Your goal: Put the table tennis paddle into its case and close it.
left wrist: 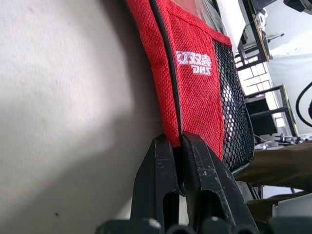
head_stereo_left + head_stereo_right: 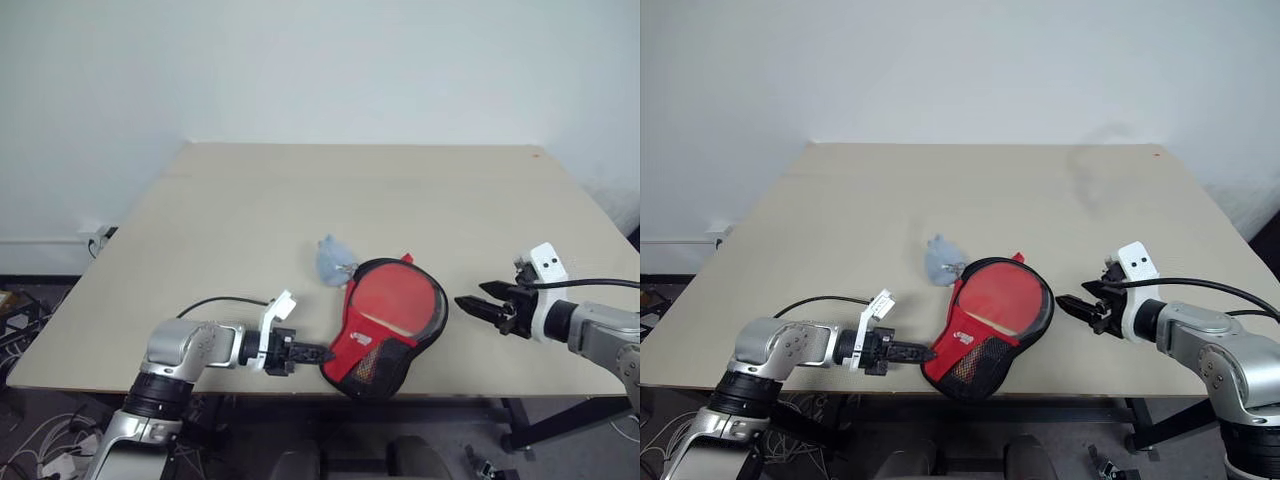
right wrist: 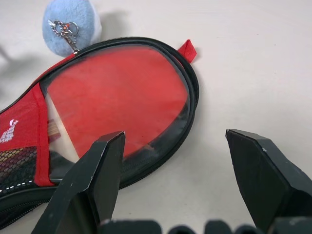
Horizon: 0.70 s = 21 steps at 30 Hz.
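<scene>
The case [image 2: 372,372] lies near the table's front edge, window side up, with red trim and black mesh at its narrow end. The table tennis paddle [image 2: 398,300] is inside it, its red face showing through the clear plastic [image 3: 117,92]. A grey-blue puff [image 2: 331,260] on a chain lies beside the case's far left edge. My left gripper [image 2: 322,353] is shut on the case's narrow end, pinching the red mesh edge [image 1: 168,97]. My right gripper [image 2: 468,305] hovers open just right of the case's round end, apart from it, its fingers [image 3: 92,180] spread wide.
The beige table [image 2: 300,200] stretches far behind the case. The case's narrow end sits right at the front edge. A black cable [image 2: 215,300] loops on the table by my left arm. A small red tab [image 3: 187,49] sticks out at the case's round end.
</scene>
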Available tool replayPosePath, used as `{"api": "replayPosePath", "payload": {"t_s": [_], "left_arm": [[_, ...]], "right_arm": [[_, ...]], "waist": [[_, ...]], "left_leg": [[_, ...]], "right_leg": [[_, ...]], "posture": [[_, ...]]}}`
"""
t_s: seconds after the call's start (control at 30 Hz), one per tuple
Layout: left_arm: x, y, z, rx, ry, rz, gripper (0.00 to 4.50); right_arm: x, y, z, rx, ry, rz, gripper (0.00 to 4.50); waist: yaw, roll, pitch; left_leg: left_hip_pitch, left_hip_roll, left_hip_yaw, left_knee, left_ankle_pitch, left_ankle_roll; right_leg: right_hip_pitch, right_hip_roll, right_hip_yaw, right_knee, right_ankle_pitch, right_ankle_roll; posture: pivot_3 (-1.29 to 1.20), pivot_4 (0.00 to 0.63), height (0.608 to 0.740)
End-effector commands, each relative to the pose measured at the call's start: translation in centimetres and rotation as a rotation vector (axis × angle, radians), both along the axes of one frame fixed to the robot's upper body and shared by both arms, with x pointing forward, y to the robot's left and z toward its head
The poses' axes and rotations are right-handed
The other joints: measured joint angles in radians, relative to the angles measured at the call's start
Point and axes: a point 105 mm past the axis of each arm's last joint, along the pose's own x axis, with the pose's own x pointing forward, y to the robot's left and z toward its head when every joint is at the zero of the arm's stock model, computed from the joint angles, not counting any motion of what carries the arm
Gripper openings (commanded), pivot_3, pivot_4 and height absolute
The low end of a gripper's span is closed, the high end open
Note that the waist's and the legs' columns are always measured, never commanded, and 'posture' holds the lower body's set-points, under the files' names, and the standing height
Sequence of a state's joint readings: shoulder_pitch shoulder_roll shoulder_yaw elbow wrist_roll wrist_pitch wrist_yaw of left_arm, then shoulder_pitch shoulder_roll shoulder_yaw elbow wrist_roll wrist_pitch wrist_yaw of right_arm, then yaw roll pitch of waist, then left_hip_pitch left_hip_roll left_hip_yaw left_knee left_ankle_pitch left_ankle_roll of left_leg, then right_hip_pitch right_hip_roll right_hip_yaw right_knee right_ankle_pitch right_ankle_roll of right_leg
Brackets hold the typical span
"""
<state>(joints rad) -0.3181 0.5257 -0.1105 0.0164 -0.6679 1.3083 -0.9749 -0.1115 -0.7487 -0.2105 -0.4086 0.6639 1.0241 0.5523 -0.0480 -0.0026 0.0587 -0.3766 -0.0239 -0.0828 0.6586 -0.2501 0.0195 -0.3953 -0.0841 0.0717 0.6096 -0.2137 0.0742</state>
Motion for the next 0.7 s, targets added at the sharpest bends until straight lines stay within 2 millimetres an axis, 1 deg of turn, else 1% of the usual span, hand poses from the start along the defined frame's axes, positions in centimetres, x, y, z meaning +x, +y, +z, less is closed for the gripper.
{"api": "replayPosePath", "payload": {"t_s": [0.03, 0.17, 0.3, 0.43, 0.7], "left_arm": [[-0.8, 0.2, 0.0, -0.002, 0.028, -0.013, 0.09], [-0.9, 0.3, 0.0, -0.003, 0.030, -0.006, 0.09], [0.4, 0.2, 0.2, -0.013, 0.008, 0.051, 0.09], [1.1, 0.2, 0.4, -0.017, -0.017, 0.075, 0.09], [1.1, 0.2, 0.4, -0.010, -0.030, 0.071, 0.09]], "right_arm": [[0.2, 0.2, 1.0, -0.004, -0.049, 0.021, 3.57], [0.1, 0.3, 0.9, -0.004, -0.046, 0.026, 3.57], [0.2, 0.3, 0.8, -0.005, -0.045, 0.025, 3.57], [0.3, 0.3, 0.7, -0.006, -0.045, 0.026, 3.57], [0.4, 0.4, 0.7, -0.009, -0.045, 0.026, 3.57]], "waist": [[0.000, 0.000, 0.000], [0.000, 0.000, 0.000], [0.001, 0.000, 0.000], [0.002, 0.000, 0.000], [0.002, 0.000, 0.000]], "left_leg": [[0.000, 0.000, 0.000, 0.000, 0.000, 0.000], [0.000, 0.000, 0.000, 0.000, 0.000, 0.000], [0.000, 0.000, 0.000, 0.000, 0.000, 0.000], [0.001, 0.000, -0.001, 0.003, 0.000, 0.000], [0.001, 0.000, -0.001, 0.004, 0.000, 0.000]], "right_leg": [[0.000, 0.000, 0.000, 0.000, 0.000, 0.000], [0.000, 0.000, 0.000, 0.000, 0.000, 0.000], [0.000, 0.000, 0.000, 0.000, 0.000, 0.000], [0.002, 0.000, 0.000, 0.000, 0.000, 0.000], [0.003, 0.000, -0.001, 0.001, -0.001, -0.002]], "posture": [[0.00, 0.000, 0.740], [0.00, 0.000, 0.740], [0.00, 0.000, 0.740], [0.00, 0.000, 0.740], [0.00, 0.000, 0.740]]}}
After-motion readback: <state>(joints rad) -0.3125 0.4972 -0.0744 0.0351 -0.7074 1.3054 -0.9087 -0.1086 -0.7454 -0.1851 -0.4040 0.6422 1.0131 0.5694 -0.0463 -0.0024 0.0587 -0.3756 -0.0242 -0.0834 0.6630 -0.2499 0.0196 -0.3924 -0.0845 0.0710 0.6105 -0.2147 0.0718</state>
